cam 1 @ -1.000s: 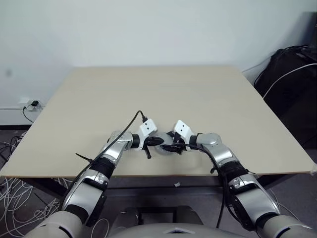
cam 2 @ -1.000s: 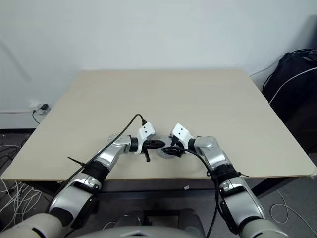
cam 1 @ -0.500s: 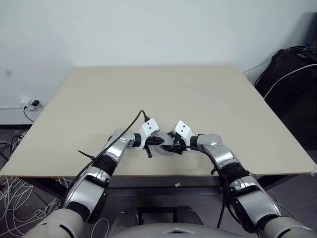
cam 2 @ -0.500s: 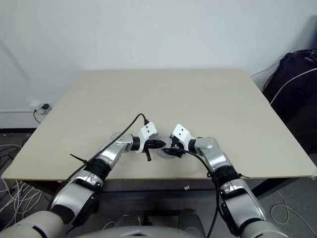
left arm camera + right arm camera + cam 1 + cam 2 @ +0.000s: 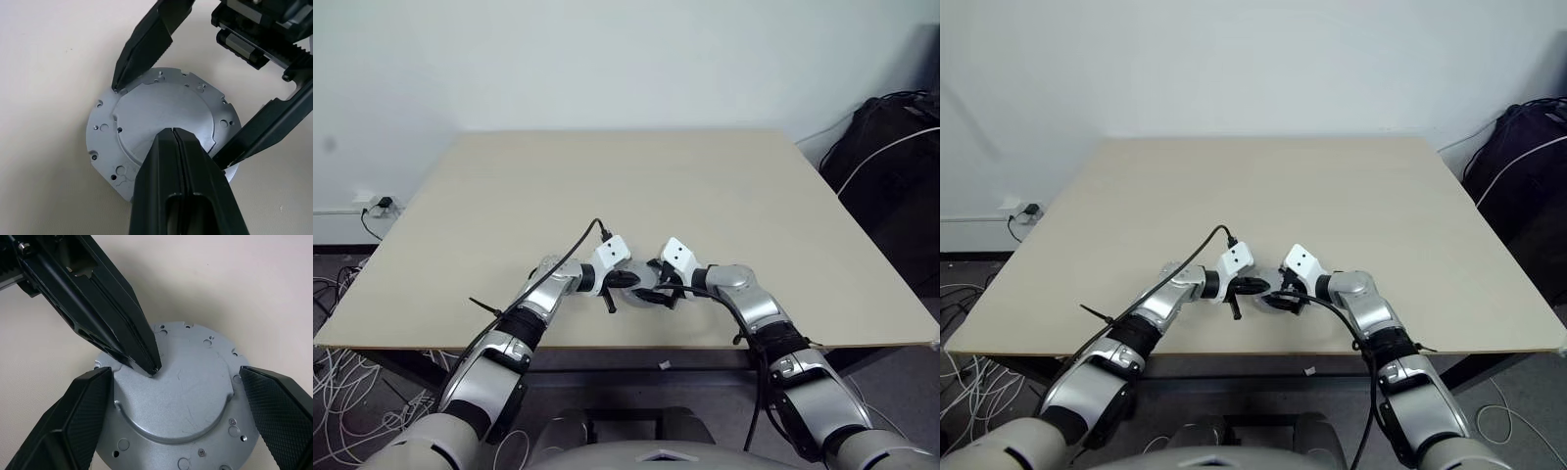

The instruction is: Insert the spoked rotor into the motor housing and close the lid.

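Near the front edge of the beige surface sits the grey lid. The left end effector, fingers pressed together, rests its tip on the disc's top (near the middle). The right end effector straddles it, fingers spread wide at opposite rims.

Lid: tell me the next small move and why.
Probably lift only the right gripper clear. The lid looks seated flat, with no copper windings or rotor showing. The left gripper is shut, its tip on the lid's top, and the right gripper is open, its fingers flanking the rim without clamping it.
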Action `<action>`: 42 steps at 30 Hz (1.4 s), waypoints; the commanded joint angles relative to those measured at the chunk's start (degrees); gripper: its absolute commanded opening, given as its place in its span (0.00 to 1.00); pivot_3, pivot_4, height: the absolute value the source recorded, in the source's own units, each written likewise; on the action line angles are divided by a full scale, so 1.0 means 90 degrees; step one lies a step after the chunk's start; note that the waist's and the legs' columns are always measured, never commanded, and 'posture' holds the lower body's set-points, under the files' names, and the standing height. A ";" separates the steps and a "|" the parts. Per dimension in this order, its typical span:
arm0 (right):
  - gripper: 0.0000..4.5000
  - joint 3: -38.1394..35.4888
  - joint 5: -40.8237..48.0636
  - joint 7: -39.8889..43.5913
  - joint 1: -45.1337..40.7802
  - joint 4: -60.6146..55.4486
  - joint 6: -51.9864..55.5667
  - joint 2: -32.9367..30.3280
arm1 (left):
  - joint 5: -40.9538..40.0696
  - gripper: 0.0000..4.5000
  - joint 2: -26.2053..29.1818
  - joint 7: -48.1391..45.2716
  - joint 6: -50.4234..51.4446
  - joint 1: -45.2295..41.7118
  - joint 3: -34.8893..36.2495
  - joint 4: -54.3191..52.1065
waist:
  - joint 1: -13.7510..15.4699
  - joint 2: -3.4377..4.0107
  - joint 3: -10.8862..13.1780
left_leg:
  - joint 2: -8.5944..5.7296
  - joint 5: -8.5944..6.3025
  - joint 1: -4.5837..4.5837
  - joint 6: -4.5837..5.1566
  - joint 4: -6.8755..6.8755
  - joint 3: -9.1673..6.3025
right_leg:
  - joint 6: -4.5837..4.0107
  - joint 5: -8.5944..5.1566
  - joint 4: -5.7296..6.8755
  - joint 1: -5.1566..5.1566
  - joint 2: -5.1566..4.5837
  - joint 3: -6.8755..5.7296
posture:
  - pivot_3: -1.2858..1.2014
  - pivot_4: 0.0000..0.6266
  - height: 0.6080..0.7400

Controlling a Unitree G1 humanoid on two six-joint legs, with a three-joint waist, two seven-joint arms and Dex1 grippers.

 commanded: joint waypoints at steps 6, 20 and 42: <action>1.00 -0.0047 0.0306 0.0435 0.0358 -0.0737 0.0465 -0.0188 | 0.0058 0.00 -0.0047 0.0000 0.0126 0.0075 -0.0089 -0.0148 | 0.0003 -0.0003 0.0002 | -0.0001 0.0000 -0.0016 0.0001 0.0000 -0.0002 | 0.0003 0.0001 -0.0002 -0.0001 0.0000 0.0000 | 0.52 0.00 1.00; 1.00 -0.0656 0.0740 0.0039 0.0615 -0.2048 0.1410 -0.0606 | 0.0037 0.00 -0.0106 -0.0036 0.0130 0.0071 -0.0087 -0.0151 | 0.0023 -0.0027 0.0018 | -0.0001 -0.0003 -0.0033 0.0001 -0.0034 -0.0002 | 0.0037 0.0000 -0.0008 -0.0012 -0.0001 0.0001 | 0.52 0.00 1.00; 1.00 -0.2755 0.3039 -0.1842 0.0791 -0.3984 0.6951 -0.0065 | 0.0036 0.00 -0.0151 -0.0069 0.0117 0.0116 -0.0100 -0.0147 | 0.0124 -0.0032 0.0022 | 0.0000 -0.0007 -0.0038 0.0003 -0.0022 0.0005 | 0.0041 -0.0002 -0.0004 -0.0014 -0.0003 0.0002 | 0.52 0.00 1.00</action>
